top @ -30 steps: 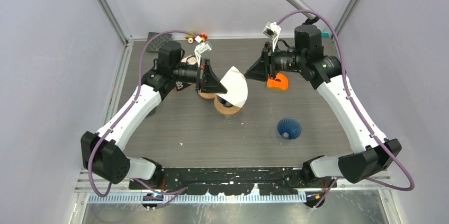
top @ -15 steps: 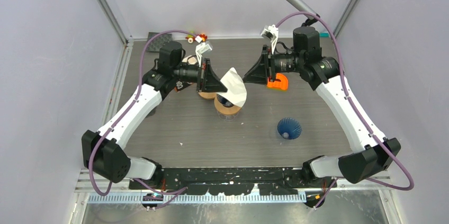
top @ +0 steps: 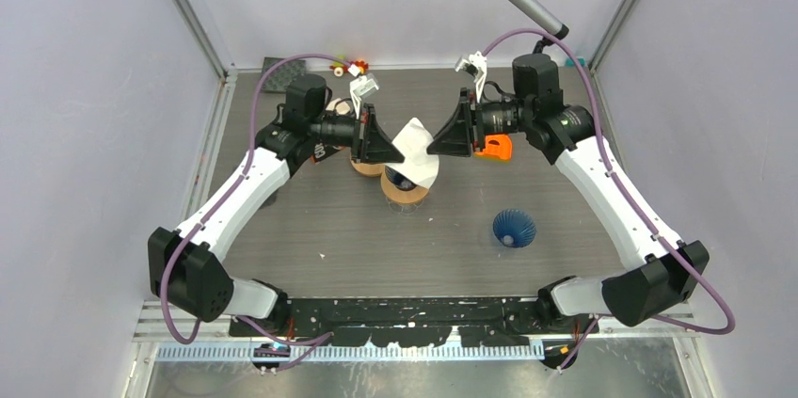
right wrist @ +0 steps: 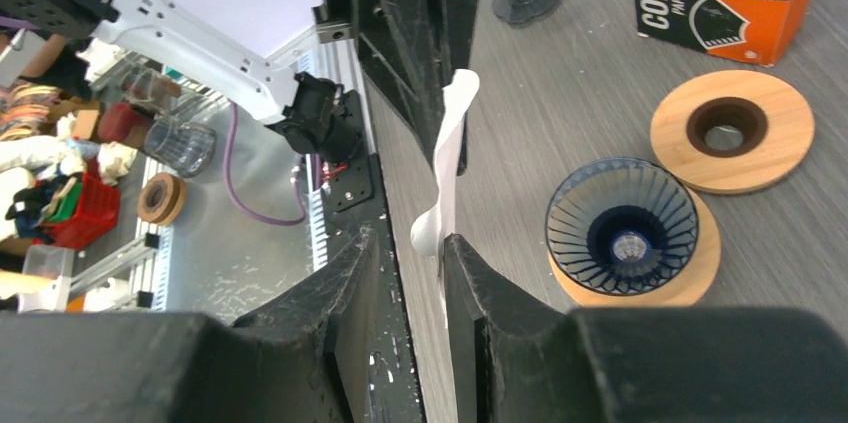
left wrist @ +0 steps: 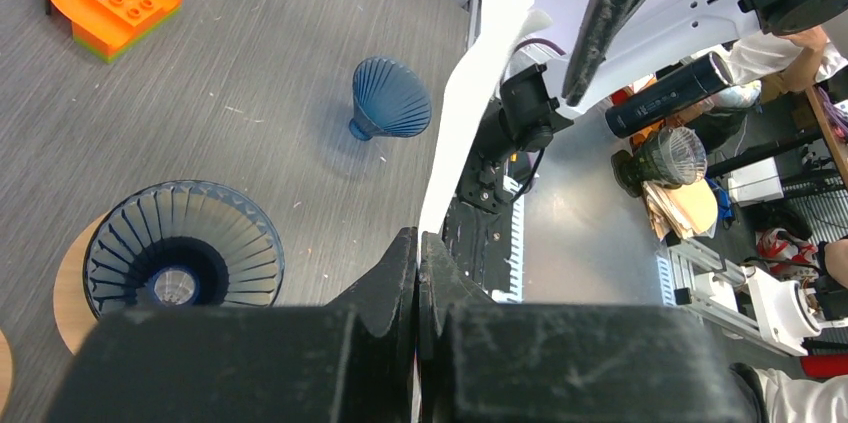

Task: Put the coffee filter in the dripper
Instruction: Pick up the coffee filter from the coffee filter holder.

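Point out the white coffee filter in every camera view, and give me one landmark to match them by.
Top external: coffee filter at centre, between left claw and right claw, over the dripper.
Left wrist: edge-on white strip at centre, standing up from the shut left claw.
Right wrist: edge-on strip at centre, its lower end inside the open right claw.
Shared landmark: the dark ribbed dripper on its wooden base.

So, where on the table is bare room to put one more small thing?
The widest bare patch is the near strip of the table, between the dripper, the blue cone and the table's near edge. Another lies at the back, behind the filter. The middle is crowded: the left gripper and the right gripper meet at the filter.
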`<action>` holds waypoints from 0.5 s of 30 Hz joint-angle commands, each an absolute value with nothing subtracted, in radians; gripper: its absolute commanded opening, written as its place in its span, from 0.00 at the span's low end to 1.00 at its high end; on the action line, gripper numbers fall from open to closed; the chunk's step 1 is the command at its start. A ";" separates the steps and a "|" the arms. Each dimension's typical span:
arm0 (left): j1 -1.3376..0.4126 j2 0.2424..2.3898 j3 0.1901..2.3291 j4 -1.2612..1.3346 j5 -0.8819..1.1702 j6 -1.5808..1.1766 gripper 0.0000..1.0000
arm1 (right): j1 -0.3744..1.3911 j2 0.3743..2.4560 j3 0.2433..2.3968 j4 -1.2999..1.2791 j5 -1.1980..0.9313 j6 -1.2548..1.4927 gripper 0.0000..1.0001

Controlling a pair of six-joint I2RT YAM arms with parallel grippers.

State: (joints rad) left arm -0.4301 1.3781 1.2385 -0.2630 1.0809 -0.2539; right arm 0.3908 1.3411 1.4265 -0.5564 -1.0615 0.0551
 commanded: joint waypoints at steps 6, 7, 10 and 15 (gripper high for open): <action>-0.434 1.371 1.259 -0.259 1.110 -0.232 0.00 | 0.394 1.316 1.464 -0.520 -0.887 0.086 0.29; -0.434 1.368 1.256 -0.257 1.114 -0.230 0.00 | 0.394 1.316 1.467 -0.519 -0.882 0.088 0.28; -0.434 1.359 1.247 -0.254 1.123 -0.221 0.00 | 0.386 1.316 1.477 -0.519 -0.883 0.091 0.28; -0.437 1.353 1.242 -0.254 1.140 -0.217 0.00 | 0.366 1.313 1.488 -0.519 -0.885 0.096 0.27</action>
